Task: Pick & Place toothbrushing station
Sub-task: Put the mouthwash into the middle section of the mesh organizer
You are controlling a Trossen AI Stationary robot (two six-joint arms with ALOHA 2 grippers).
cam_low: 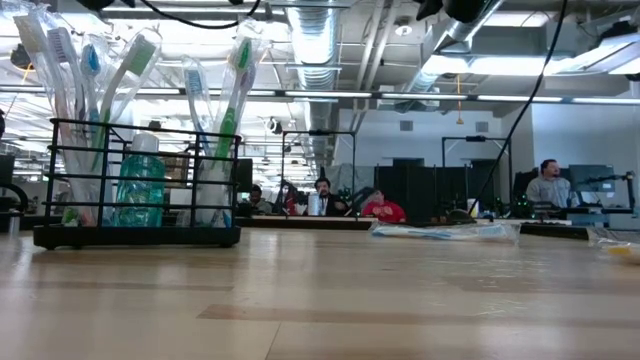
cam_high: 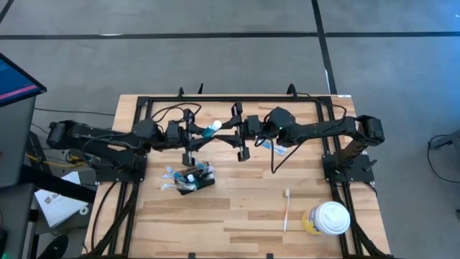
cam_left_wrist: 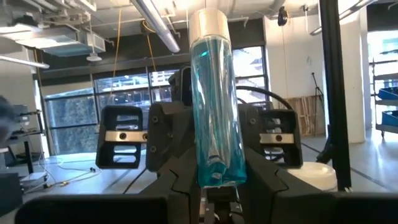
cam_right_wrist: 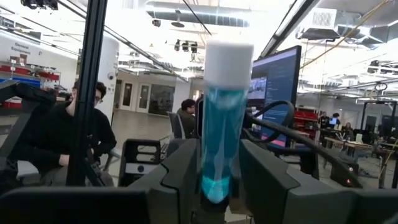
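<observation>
Black wire holder stocked with brushes; both arms meet over a blue bottle above it.

The toothbrushing station (cam_high: 192,179), a dark open-grid box, sits lower left of centre in the high view; the low view's upper left shows it holding upright wrapped toothbrushes (cam_low: 232,90) and a teal bottle (cam_low: 140,185). The wrist views show the grip: the left gripper (cam_high: 205,134) and right gripper (cam_high: 231,132) each pinch a capped blue bottle (cam_left_wrist: 216,106) between their fingers. Only the high view shows a loose toothbrush (cam_high: 286,209) and white-lidded cup (cam_high: 329,218) at lower right.
</observation>
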